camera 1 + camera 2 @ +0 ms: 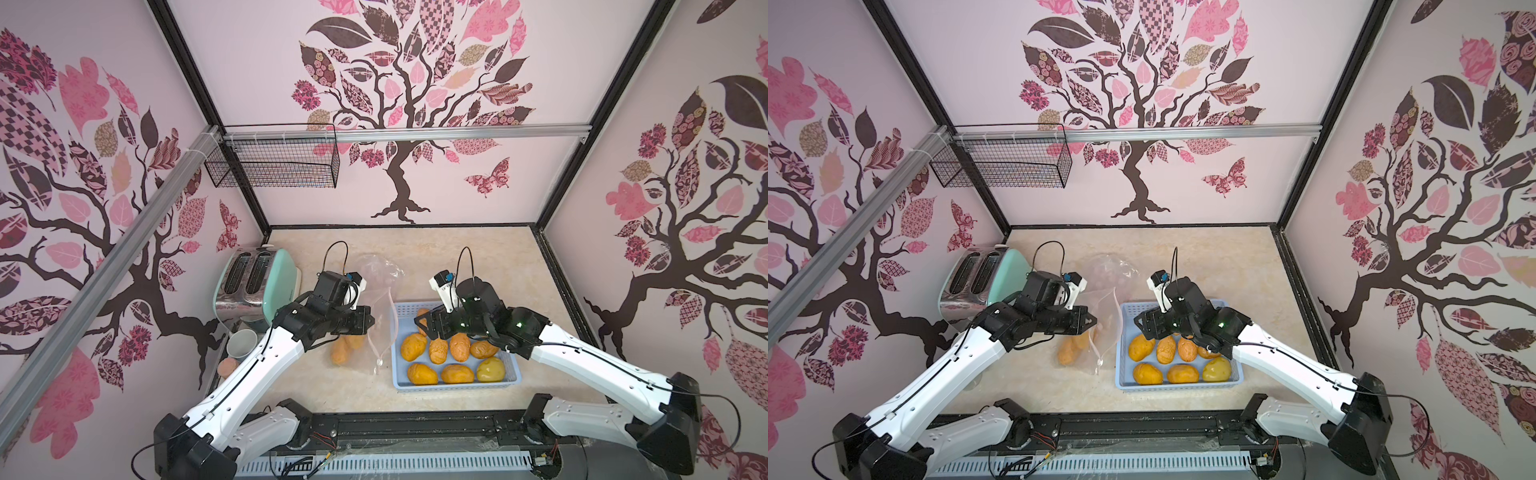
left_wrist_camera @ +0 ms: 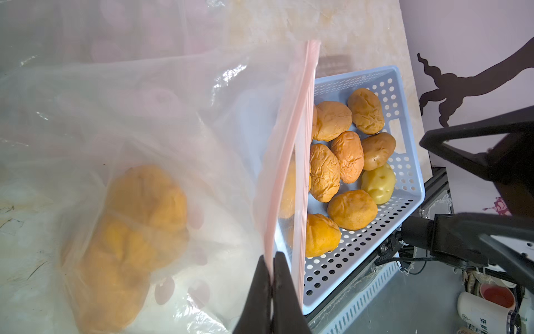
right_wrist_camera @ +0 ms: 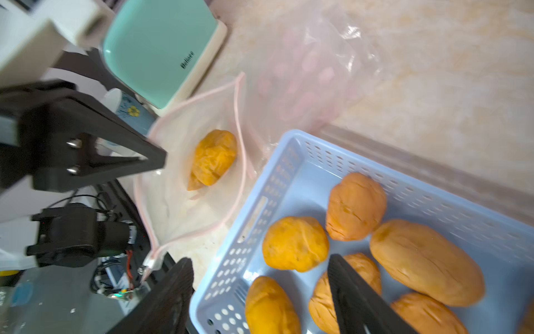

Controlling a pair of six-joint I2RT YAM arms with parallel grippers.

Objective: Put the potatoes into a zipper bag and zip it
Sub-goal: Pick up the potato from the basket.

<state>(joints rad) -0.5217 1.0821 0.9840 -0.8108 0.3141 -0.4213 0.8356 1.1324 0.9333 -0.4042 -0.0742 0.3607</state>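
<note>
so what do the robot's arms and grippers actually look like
The left arm and right arm have white shell links, bulky black joints and a thin black cable running along each. Green lights glow on the right one. The left gripper and right gripper are black with tapering fingers; a looped black wire rises above each wrist.

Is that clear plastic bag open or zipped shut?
Open. In the right wrist view the zipper bag shows its pink rim spread wide, a potato inside; the left gripper pinches one edge.
</note>
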